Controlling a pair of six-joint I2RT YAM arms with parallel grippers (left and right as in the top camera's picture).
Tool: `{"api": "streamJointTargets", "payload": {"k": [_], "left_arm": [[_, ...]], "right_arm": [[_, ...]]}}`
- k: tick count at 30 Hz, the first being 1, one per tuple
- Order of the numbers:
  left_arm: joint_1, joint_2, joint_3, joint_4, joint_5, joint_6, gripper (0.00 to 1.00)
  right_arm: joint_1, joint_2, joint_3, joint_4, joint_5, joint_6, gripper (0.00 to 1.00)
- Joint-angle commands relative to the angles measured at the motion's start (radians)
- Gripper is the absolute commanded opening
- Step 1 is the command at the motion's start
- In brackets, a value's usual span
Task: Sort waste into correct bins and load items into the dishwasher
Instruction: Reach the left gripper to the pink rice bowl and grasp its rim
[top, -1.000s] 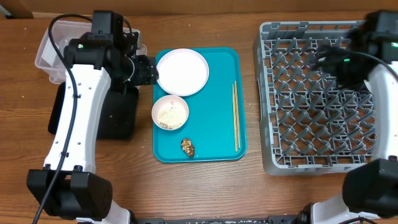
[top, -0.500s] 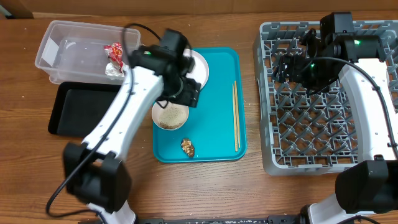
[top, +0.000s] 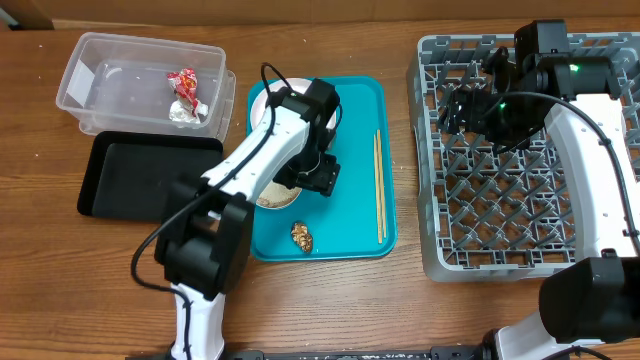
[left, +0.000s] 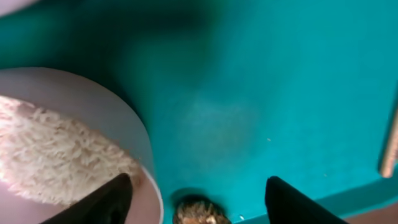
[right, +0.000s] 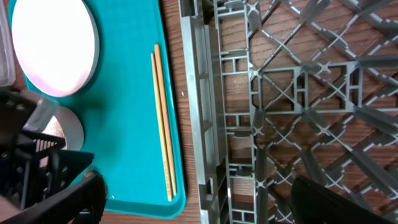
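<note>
You have a wooden surface (top: 60, 290) under everything, with a teal tray (top: 350, 215) at its middle. Of the room you see only a pale strip past the far edge, too little to name.

On the teal tray's near end lies the brown food lump (top: 302, 237). Just beyond it sits a white bowl of rice (top: 268, 197), partly under your left arm. At the teal tray's far end is a white plate (top: 260, 104), also partly covered by that arm. The wooden chopsticks (top: 379, 187) lie side by side along the teal tray's right edge. Left of the teal tray is the black tray (top: 130, 180). Beyond that stands the clear tub (top: 110, 75), with the red-and-white wrapper (top: 184, 94) inside. Right of the teal tray stands the grey dish rack (top: 500, 200).

Your left end effector (top: 322, 176) hangs over the middle of the teal tray, just right of the bowl. Its wrist view shows the fingers (left: 109, 200) spread wide, gripping nothing. The food lump shows low between them, and the bowl's rim is by the left finger; you cannot tell whether they touch.

Your right end effector (top: 462, 108) hangs over the rack's far left part, right of the teal tray. Its fingers are wide apart and empty, with the rack's left wall between them. The chopsticks and plate are well apart from it, on the teal tray.
</note>
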Motion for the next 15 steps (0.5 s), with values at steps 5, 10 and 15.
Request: {"api": "streamJointTargets", "payload": {"k": [5, 10, 15], "left_arm": [[-0.002, 0.026, -0.005, 0.021, -0.043, -0.014, 0.46], [-0.002, 0.027, -0.005, 0.050, -0.043, -0.015, 0.35], [-0.002, 0.029, -0.006, 0.069, -0.043, -0.021, 0.23]], "right_arm": [[-0.002, -0.005, 0.001, 0.002, 0.007, -0.006, 0.96], [-0.002, -0.005, 0.001, -0.006, 0.007, -0.006, 0.96], [-0.002, -0.005, 0.001, -0.006, 0.007, -0.006, 0.95]]}}
